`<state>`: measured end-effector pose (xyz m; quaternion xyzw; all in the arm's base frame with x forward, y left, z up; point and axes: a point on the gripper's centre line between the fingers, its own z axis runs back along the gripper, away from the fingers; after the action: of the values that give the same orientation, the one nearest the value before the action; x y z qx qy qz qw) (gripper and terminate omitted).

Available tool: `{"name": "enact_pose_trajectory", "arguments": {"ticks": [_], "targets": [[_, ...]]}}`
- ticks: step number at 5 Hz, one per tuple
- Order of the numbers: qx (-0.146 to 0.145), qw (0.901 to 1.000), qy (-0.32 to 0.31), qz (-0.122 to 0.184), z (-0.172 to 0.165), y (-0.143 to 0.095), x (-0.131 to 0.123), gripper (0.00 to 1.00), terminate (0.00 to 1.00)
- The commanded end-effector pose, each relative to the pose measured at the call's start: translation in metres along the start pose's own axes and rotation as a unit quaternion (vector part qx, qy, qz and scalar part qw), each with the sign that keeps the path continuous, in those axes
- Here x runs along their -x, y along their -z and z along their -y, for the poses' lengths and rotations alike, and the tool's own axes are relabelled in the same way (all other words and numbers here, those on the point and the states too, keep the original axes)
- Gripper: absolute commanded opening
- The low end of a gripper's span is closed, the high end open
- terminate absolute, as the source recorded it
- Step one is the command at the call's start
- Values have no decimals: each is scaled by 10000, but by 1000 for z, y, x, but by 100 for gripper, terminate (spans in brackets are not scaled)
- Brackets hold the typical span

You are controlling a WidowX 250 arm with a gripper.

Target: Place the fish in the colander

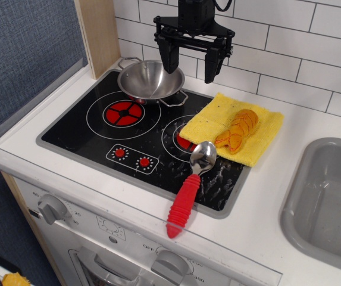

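Note:
The orange and yellow toy fish [238, 129] lies on the flat yellow cloth [259, 140] at the right edge of the stove. The shiny steel colander [150, 80] stands on the back left burner, empty, with its loop handles at back left and front right. My gripper [192, 62] hangs open and empty in the air above the back of the stove, just right of the colander and up and left of the fish. Its two black fingers [171, 58] point down.
A spoon [190, 186] with a red handle lies on the stove's front right, bowl next to the cloth. A grey sink basin [331, 196] is at the right. The black stove top [93, 128] has red burners and knobs. A tiled wall stands behind.

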<state>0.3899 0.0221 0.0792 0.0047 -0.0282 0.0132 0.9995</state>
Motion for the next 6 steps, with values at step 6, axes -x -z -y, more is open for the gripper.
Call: {"name": "enact_pose_trajectory", "arguments": {"ticks": [6], "targets": [[-162, 9945, 1001, -273, 85, 38, 10, 100, 0]]}}
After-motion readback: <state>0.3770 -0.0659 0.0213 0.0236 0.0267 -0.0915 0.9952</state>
